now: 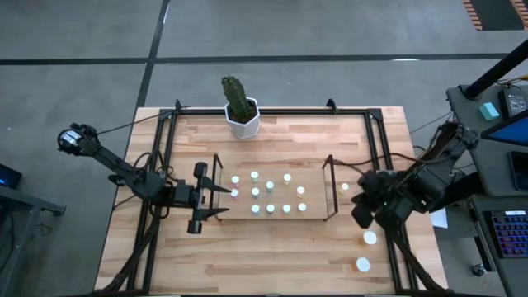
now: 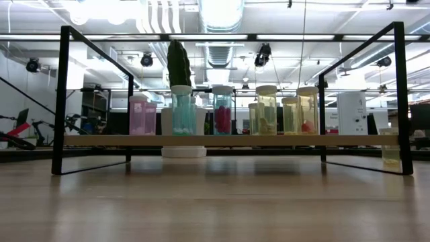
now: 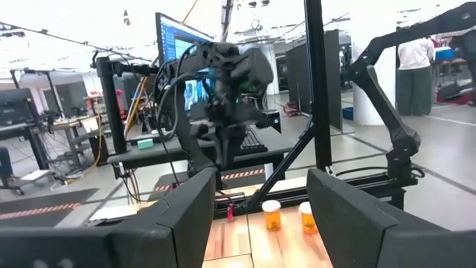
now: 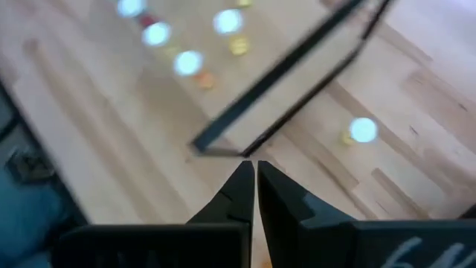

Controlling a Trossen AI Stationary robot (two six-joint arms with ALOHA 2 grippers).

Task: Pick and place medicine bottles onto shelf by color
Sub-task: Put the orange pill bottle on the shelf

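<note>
Most of the medicine bottles (image 1: 270, 196) already stand on the shelf (image 1: 326, 216), which sits mid-bench with its wire end loops toward either side. In the low view they run pink, teal, then yellow-green from one end to the other, so the colour sorting looks well along. Three bottles remain on the bare bench: one (image 1: 345, 187) just outside the shelf's end loop on the right arm's side, and two more (image 1: 369, 238) nearer the front right corner.

The right gripper (image 4: 255, 175) hovers over the bench just off that end of the shelf, jaws pressed nearly together and holding nothing; its wrist view shows the nearby loose bottle (image 4: 362, 130) apart from the fingertips. The left gripper (image 1: 221, 202) waits at the shelf's opposite end, jaws about half open and empty.

The step in hand reads as the reach between placements: the right arm is free and closest to the leftovers. The next move calls for the jaws to spread, drop over the farther back of the two loose bottles near the front right corner, close around its body below the cap, then lift clear of the wire frame before carrying it to the matching colour group. The thin loop is the likely snag.

No brand, label or writing can be read on any bottle
</note>
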